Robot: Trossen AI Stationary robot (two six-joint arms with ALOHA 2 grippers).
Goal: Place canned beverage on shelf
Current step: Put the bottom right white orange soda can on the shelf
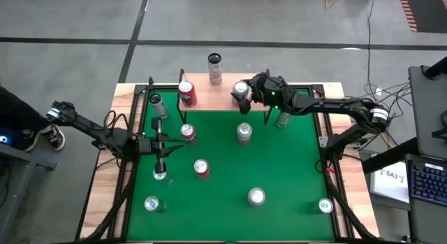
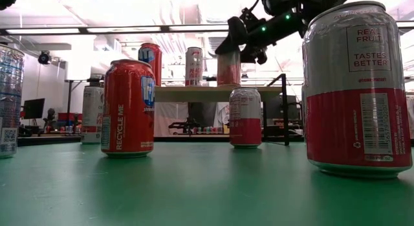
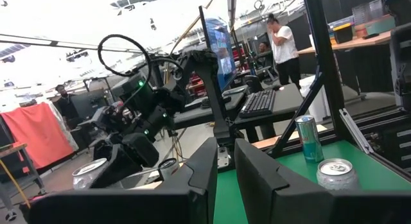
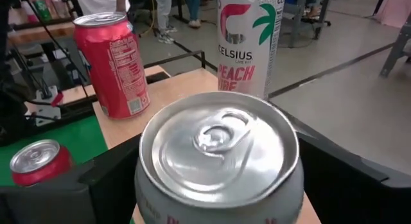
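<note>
The shelf (image 1: 209, 97), a light wood top on black legs, stands at the table's far edge. On it stand upright a red can (image 1: 186, 94), a tall white can (image 1: 214, 68) and a silver-topped can (image 4: 218, 147). My right gripper (image 1: 242, 92) is open, level, with one finger on either side of the silver-topped can. In the low view the gripper (image 2: 240, 33) sits at that can's (image 2: 228, 69) top. My left gripper (image 1: 166, 145) hangs shut over the table's left half, holding nothing.
Several cans stand upright on the green table (image 1: 223, 216): a red one (image 1: 188, 132), a silver one (image 1: 244, 132), another red one (image 1: 201, 168), one by the shelf's right leg (image 1: 283, 119) and others near the front. Black frame posts edge the table. People stand in the room beyond.
</note>
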